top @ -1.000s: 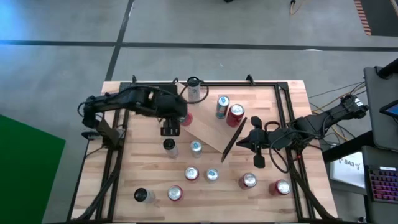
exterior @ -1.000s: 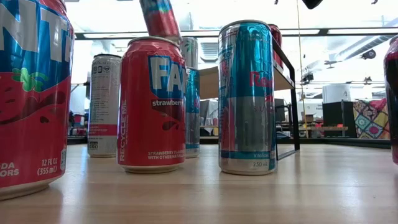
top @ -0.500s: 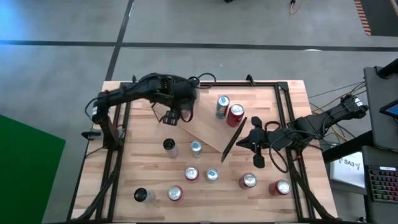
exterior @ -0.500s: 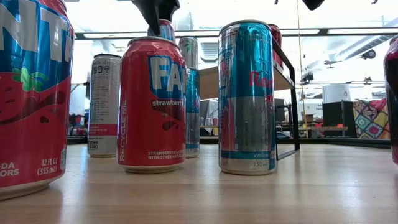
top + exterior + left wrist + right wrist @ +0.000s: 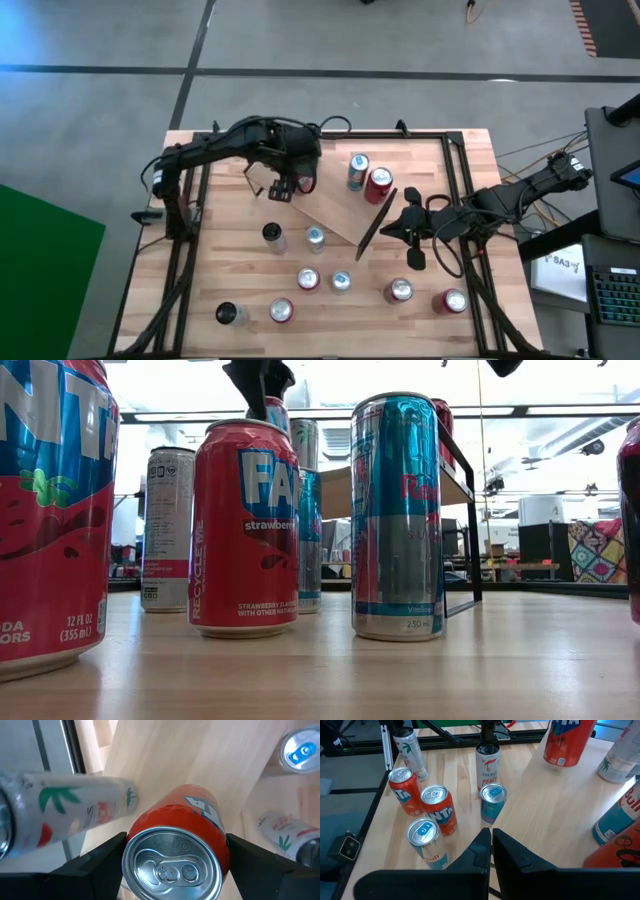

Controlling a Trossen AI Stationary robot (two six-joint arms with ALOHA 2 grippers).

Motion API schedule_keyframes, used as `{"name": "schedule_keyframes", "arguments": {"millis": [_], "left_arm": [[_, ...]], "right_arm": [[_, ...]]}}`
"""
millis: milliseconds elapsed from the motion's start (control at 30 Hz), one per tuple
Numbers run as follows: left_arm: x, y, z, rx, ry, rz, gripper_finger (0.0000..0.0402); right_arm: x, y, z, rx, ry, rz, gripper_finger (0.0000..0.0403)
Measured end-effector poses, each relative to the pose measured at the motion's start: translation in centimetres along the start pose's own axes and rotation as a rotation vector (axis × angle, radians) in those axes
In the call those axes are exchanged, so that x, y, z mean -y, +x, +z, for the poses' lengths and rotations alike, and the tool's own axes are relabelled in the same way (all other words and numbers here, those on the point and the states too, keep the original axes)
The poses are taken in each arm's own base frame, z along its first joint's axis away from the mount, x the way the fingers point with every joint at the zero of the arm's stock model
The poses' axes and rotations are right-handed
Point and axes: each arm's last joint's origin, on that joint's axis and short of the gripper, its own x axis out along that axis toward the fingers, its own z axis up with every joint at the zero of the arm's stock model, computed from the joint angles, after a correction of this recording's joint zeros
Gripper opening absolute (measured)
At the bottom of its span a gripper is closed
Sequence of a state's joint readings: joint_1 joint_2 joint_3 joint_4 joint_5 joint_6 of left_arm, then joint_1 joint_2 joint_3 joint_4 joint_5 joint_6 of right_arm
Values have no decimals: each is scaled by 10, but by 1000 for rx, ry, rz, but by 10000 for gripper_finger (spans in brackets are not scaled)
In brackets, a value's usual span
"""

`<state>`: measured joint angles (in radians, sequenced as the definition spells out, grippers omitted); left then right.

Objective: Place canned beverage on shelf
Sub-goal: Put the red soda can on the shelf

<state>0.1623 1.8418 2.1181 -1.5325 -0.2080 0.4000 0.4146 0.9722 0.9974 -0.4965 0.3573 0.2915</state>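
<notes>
My left gripper [image 5: 283, 183] is shut on an orange soda can [image 5: 175, 865] over the left end of the shelf, a light-wood plank [image 5: 340, 205] lying slantwise at the table's far middle. The can also shows in the low view [image 5: 270, 410] and the right wrist view [image 5: 568, 742]. I cannot tell whether its base touches the plank. A blue can [image 5: 357, 170] and a red can [image 5: 378, 182] stand on the shelf. My right gripper [image 5: 395, 228] waits shut and empty by the shelf's black end frame [image 5: 375, 220]. My left gripper pinches the orange can's side wall just below the top rim [image 5: 127, 855] between its two fingers, one finger [image 5: 107, 854] on each side. The fingers come from above, pointing down. The can stands upright, top up, below the gripper.
A white can [image 5: 312, 140] stands at the table's far edge, close to the held can. Several cans stand on the near half of the table, among them a slim one [image 5: 272, 234] and a blue-topped one [image 5: 315, 238]. Black frame rails [image 5: 465, 200] run along the table's sides.
My left gripper has carried the orange can from the table's left middle toward the far edge and a little right, over the shelf's left end, and has come down. The can, tilted a second ago, now stands upright.
</notes>
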Motion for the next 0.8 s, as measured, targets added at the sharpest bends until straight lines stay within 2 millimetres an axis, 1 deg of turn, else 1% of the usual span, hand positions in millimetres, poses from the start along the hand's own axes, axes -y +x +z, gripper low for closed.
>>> {"name": "schedule_keyframes", "arguments": {"millis": [100, 300, 567, 800], "left_arm": [[0, 6, 3, -17, 4, -7, 286], [0, 12, 6, -23, 3, -8, 289], [-1, 18, 10, -30, 1, -9, 318], [-2, 15, 11, -8, -5, -1, 330]], "right_arm": [[0, 0, 0, 0, 0, 0, 9], [0, 0, 0, 0, -1, 0, 9], [0, 0, 0, 0, -1, 0, 9], [0, 0, 0, 0, -3, 0, 9]]}}
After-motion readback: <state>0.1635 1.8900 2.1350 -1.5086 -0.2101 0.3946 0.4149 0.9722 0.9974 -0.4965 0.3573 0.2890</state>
